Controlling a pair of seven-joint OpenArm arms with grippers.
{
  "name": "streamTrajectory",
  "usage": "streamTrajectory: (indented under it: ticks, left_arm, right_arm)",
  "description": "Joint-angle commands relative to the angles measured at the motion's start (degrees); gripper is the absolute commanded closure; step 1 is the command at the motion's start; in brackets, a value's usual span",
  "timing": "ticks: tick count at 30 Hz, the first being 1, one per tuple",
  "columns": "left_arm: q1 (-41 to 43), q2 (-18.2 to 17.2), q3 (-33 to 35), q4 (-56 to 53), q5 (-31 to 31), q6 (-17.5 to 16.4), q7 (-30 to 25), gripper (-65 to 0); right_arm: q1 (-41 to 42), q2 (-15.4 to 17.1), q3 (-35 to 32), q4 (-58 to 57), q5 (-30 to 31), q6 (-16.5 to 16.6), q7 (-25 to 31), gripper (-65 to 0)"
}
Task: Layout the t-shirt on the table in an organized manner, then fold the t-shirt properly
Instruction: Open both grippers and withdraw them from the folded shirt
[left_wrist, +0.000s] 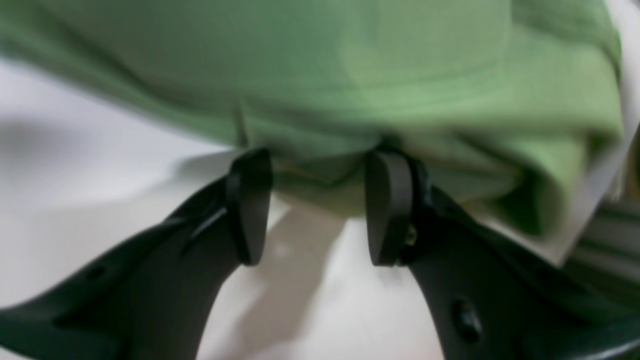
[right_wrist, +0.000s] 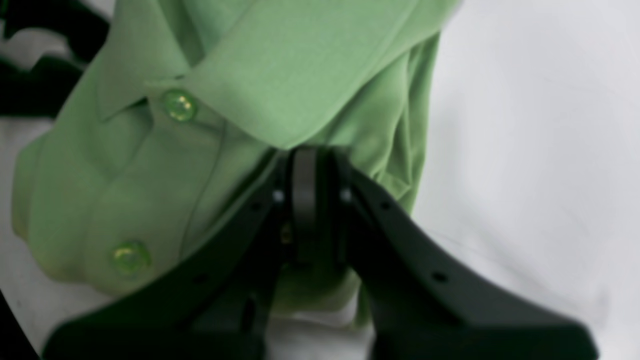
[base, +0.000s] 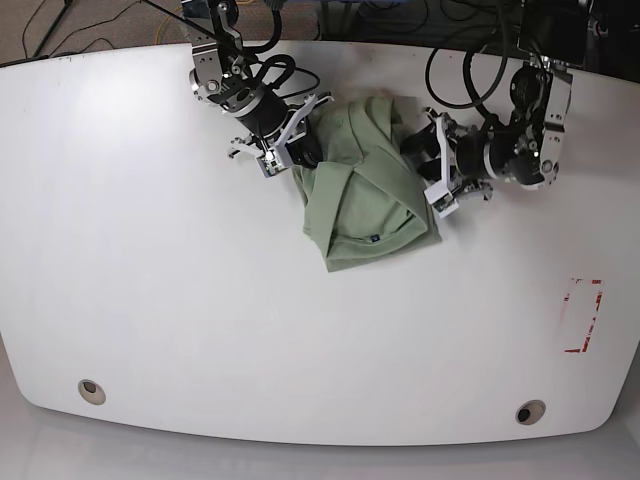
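- Left wrist view: the left gripper (left_wrist: 310, 207) has its jaws spread apart, released, with nothing between the pads. The fingertips (left_wrist: 248, 200) sit at the edge of the t-shirt (left_wrist: 380, 85), whose bunched green folds fill the upper part of the frame. The white table (left_wrist: 75, 165) lies below.
- Right wrist view: the right gripper (right_wrist: 305, 170) is clenched on a fold of the t-shirt (right_wrist: 280, 75). A collar and two pale green buttons (right_wrist: 178, 105) show on the placket, left of the jaws. The table (right_wrist: 540, 150) is bare white on the right.
- Base view: the t-shirt (base: 365, 200) lies crumpled in the far middle of the table (base: 200, 330), between the two arms. Its long axis runs from the far edge toward the near side; the collar end is toward the near side. The right gripper (base: 300, 150) meets its left edge, the left gripper (base: 425, 170) its right edge. Two grommet holes (base: 91, 390) sit near the front edge; a red-marked rectangle (base: 583, 315) lies at the right. Cables (base: 470, 60) run behind the table.
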Motion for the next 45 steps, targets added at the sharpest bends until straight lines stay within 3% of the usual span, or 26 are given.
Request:
streamTrajectory:
  ticks: [1, 14, 19, 24, 25, 29, 32, 36, 45]
  left_arm:
    - [-1.82, -0.34, 0.86, -2.36, 0.92, 0.32, -0.87, -28.6]
    - [-7.80, -0.96, 1.04, -5.96, 0.66, 0.32, -0.96, -28.6]
    - [-7.54, -3.15, -0.46, -1.65, 0.57, 0.32, 1.15, -28.6]
    - [-7.45, -3.24, -4.41, 3.97, 0.57, 0.32, 4.31, -28.6]
    - [-7.45, -3.24, -6.08, 5.47, 0.57, 0.32, 5.37, -28.6]
    - [-7.45, -3.06, -10.92, 8.10, 0.57, 0.32, 6.77, -29.2]
    - [-7.80, -0.69, -15.14, 8.46, 0.74, 0.32, 6.86, -29.3]
    - [-7.89, 2.91, -20.59, 8.37, 1.01, 0.32, 6.95, -29.3]
    - [-9.65, 9.33, -23.58, 4.59, 1.01, 0.32, 6.86, -29.3]
  right_arm:
    - [-0.13, -0.17, -0.10, 0.75, -0.12, 0.03, -0.10, -4.4]
    - [-1.27, -0.25, -0.10, 0.84, -0.03, 0.03, -0.10, -4.4]
    - [-1.36, 0.19, 0.08, 5.06, -0.03, 0.03, -1.33, -5.4]
    - [-1.01, 1.15, 1.92, 11.57, 0.14, 0.03, -8.01, -18.2]
    - [-0.92, 1.24, 2.89, 14.03, 0.32, 0.03, -10.12, -24.9]
    - [-0.48, -0.34, 4.47, 18.51, 0.23, 0.03, -13.02, -39.0]
    - [1.45, -1.04, 5.53, 20.18, 0.23, 0.11, -13.37, -48.2]
    - [4.88, -1.13, 5.61, 19.74, 0.23, 0.20, -14.43, -53.0]
    - [14.90, -1.48, 5.61, 10.33, 0.32, 0.55, -19.00, -53.3]
